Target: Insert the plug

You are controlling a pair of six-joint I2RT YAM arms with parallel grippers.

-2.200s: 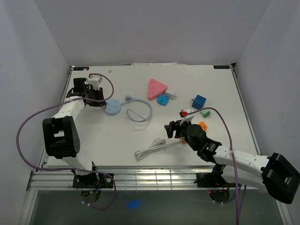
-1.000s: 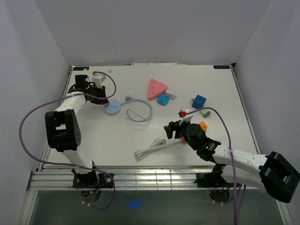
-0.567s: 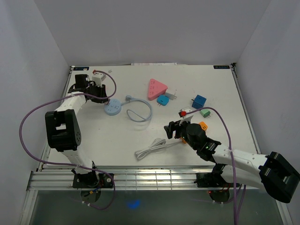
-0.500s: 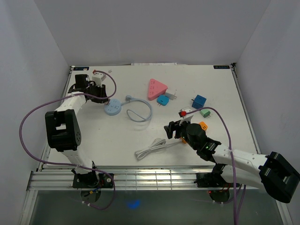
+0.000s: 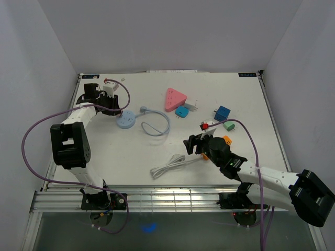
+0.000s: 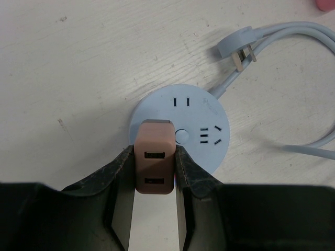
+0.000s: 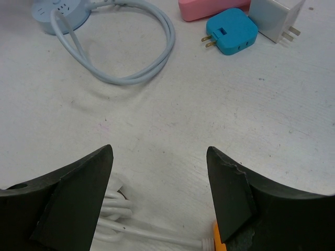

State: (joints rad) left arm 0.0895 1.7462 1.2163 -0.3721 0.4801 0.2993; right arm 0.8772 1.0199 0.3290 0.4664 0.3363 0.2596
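Note:
My left gripper (image 6: 153, 166) is shut on the plug (image 6: 153, 162), a pinkish-tan block whose near face has two USB slots. Past it lies the round light-blue socket (image 6: 201, 133), and the plug's far end overlaps the disc's left rim in the left wrist view. I cannot tell whether they touch. In the top view the left gripper (image 5: 106, 94) holds the plug (image 5: 109, 87) at the far left, just beyond the socket (image 5: 125, 120). My right gripper (image 7: 159, 162) is open and holds nothing, low over the table near the middle (image 5: 194, 144).
The socket's blue cord (image 5: 157, 123) loops to its right. A white coiled cable (image 5: 168, 166) and an orange plug (image 5: 226, 139) lie by the right gripper. A pink triangular strip (image 5: 175, 98), teal plug (image 5: 181, 112), blue cube (image 5: 222, 113) and green plug (image 5: 229, 126) sit farther back.
Since the earliest frame my left arm has carried the plug slightly farther back. Over the last second neither arm has visibly moved.

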